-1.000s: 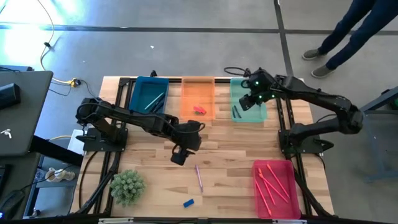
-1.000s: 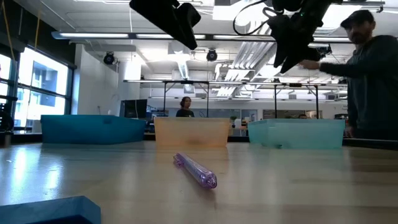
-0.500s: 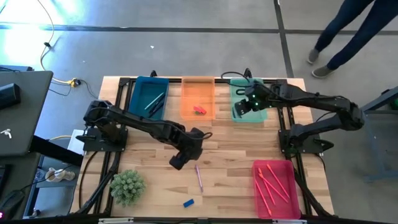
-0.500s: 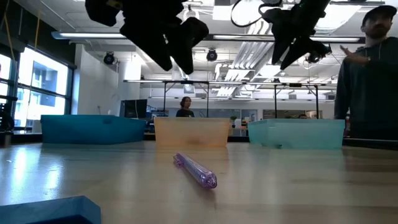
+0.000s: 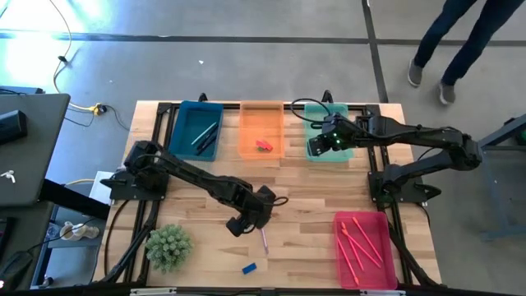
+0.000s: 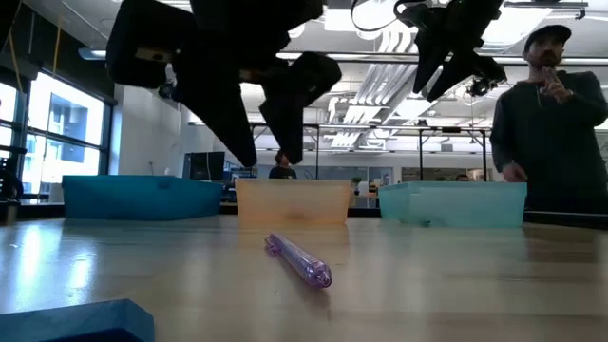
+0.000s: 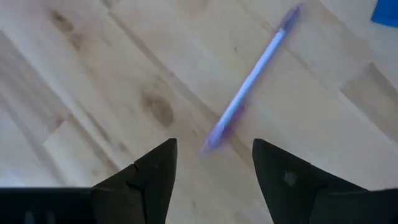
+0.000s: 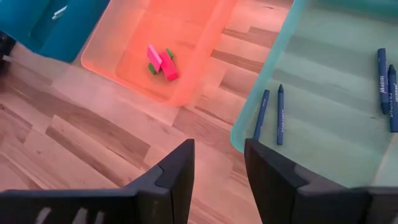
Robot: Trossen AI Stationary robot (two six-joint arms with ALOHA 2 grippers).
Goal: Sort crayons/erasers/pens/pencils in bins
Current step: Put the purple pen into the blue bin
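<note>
- Left gripper hangs spread over the purple pen on bare table; a skewed descent could roll it away.
- Right gripper, spread and empty, waits at the teal bin; blue eraser lies loose.

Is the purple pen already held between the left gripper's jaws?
No. The thin purple pen lies flat on the wooden table, ahead of the open left gripper.
</note>
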